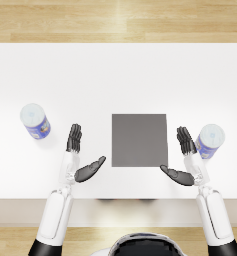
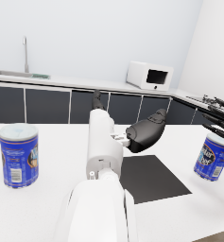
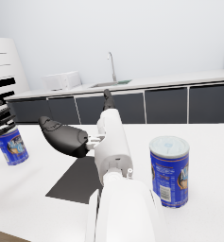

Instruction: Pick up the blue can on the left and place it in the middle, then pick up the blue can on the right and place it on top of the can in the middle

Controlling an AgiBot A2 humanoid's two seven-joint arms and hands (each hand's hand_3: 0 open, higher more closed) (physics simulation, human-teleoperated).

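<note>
Two blue cans with pale lids stand upright on the white table. The left can [image 1: 35,121] [image 2: 19,155] [image 3: 12,145] is at the table's left side; the right can [image 1: 209,141] [image 2: 212,156] [image 3: 170,170] is at the right. Between them lies a dark grey square mat [image 1: 139,139] [image 2: 150,176] [image 3: 78,179]. My left hand [image 1: 80,156] [image 2: 144,131] is open between the left can and the mat, holding nothing. My right hand [image 1: 183,159] [image 3: 65,137] is open too, just beside the right can, its fingertips close to the can's side.
The white table [image 1: 115,80] has its front edge near my arms, with wooden floor beyond its far edge. A kitchen counter with a sink [image 2: 19,73] and a microwave [image 2: 149,75] stands behind the table.
</note>
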